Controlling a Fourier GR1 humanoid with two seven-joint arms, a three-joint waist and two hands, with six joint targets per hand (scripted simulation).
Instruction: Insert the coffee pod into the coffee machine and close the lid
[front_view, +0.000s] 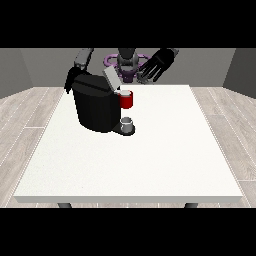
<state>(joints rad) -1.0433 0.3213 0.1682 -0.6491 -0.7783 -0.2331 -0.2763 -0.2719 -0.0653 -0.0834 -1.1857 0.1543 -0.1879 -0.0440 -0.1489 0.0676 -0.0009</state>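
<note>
Standing upright just before the coffee machine (95, 107), a grey thing (127, 124) bears no readable writing; the hand at the view's right (157, 64) spreads its fingers.

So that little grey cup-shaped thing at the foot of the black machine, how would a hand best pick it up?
Probably from the open side towards the view's right, fingers round the sides of the small grey cup-shaped thing. It stands upright on the black coffee machine's base, whose body blocks its other side.

Machine blocks the desk's far left

The coffee machine (97, 107) with its raised lid (111, 78) fills that corner; the desk (165, 155) lies open elsewhere.
</note>
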